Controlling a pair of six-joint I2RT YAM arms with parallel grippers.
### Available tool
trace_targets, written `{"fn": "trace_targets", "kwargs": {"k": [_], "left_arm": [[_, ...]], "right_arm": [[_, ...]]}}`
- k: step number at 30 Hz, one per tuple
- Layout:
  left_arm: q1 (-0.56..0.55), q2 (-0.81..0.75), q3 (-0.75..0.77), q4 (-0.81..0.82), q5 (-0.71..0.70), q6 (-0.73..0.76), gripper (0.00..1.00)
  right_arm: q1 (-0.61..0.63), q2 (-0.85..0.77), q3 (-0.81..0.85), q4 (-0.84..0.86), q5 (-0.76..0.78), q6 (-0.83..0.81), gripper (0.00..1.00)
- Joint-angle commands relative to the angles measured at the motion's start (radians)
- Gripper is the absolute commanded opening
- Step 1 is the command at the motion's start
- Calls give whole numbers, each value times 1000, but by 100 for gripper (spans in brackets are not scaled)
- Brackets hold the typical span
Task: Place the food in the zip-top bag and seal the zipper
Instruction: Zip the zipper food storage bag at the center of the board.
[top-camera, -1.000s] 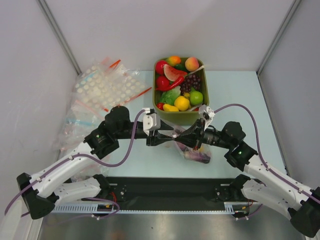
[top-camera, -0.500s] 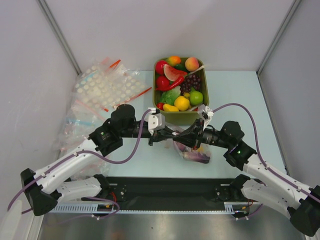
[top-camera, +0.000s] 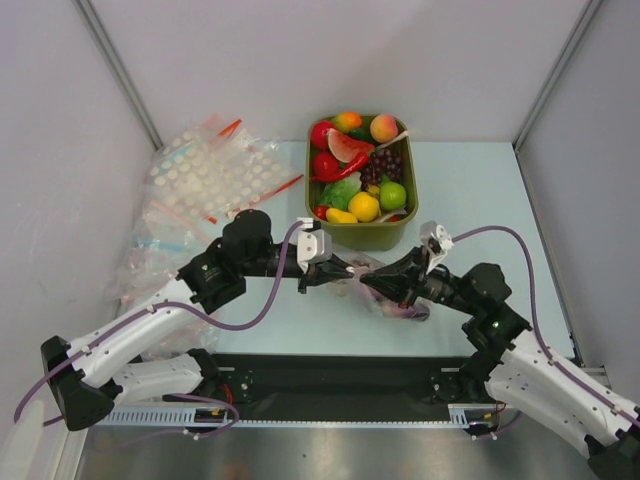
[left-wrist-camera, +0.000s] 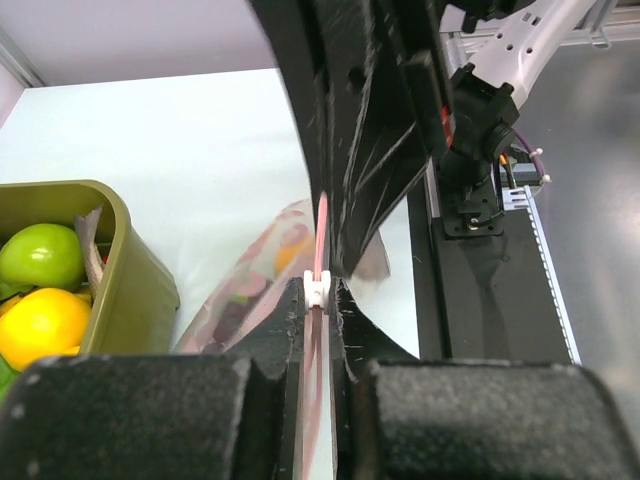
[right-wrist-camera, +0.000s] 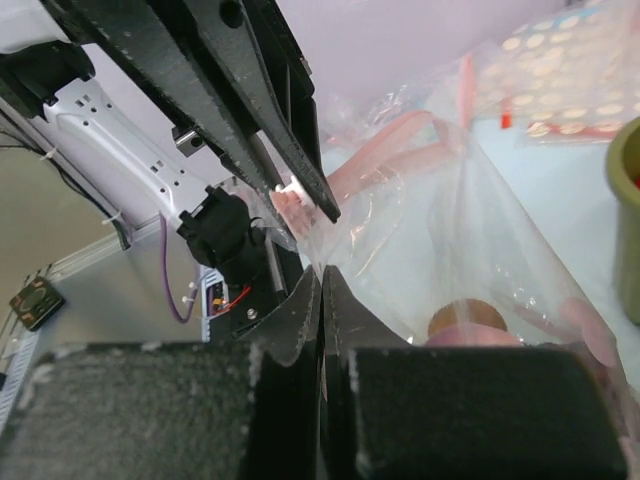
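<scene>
zip-top bag (top-camera: 388, 298): centre of frame on the table (top-camera: 470, 190), just below the tub (top-camera: 372, 238), some food (top-camera: 395, 312) inside
left fingers (left-wrist-camera: 292, 318): clamped on the zipper (left-wrist-camera: 322, 225)
right fingers (right-wrist-camera: 300, 312): pinched shut on the bag's mouth film
risk: imo the thin plastic slips out if either side pulls hard, leaving the zipper half shut

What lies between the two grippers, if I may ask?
The zip-top bag's pink zipper runs from left gripper to right gripper, shown in the left wrist view.
</scene>
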Motion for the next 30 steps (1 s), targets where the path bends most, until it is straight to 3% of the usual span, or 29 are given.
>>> {"fn": "trace_targets", "kwargs": {"k": [1,15,30], "left_arm": [[5,-24,30,-15,-15,30,0],[6,-35,24,-16,-49,26,0],[8,-25,29,-34,-75,27,0]], "right_arm": [[-8,-130,0,72,111,-29,0],[-8,-509,-80,-52,616,-106,0],[-8,-589,-40,-227,1104,-122,0]]}}
